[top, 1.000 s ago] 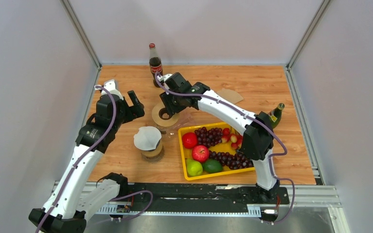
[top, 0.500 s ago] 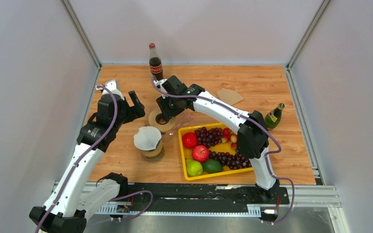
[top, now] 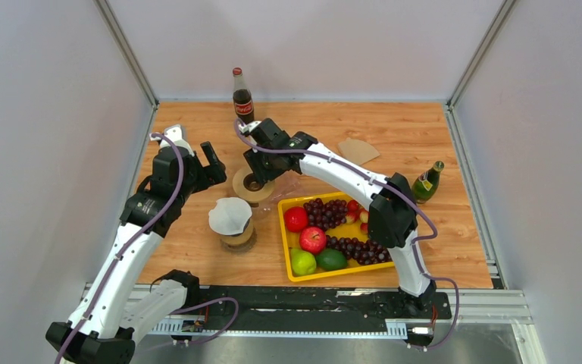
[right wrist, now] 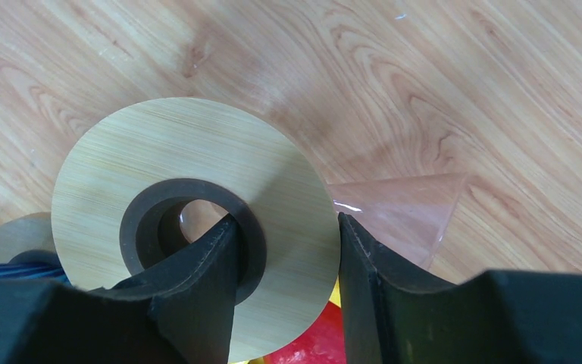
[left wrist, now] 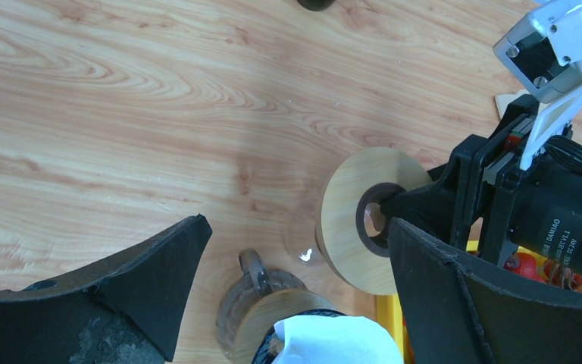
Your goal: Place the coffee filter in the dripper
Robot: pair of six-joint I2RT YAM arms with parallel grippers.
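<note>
The dripper is a pale wooden disc (top: 251,184) with a dark hole and a clear cone (right wrist: 402,208). It hangs tilted just above the table. My right gripper (top: 261,173) is shut on the disc (right wrist: 189,159), with one finger through the hole and the other outside the rim. A white coffee filter (top: 229,214) sits in the top of a glass stand with a wooden collar (top: 239,239). A brown filter (top: 358,150) lies flat at the back right. My left gripper (top: 214,163) hangs open above the table, with the white filter (left wrist: 333,341) below its fingers.
A cola bottle (top: 242,98) stands at the back, just behind the right gripper. A yellow tray (top: 285,239) of grapes, apples and limes lies right of the glass stand. A green bottle (top: 427,182) stands near the right edge.
My right gripper has lowered the dripper a little. The left arm has not moved.
</note>
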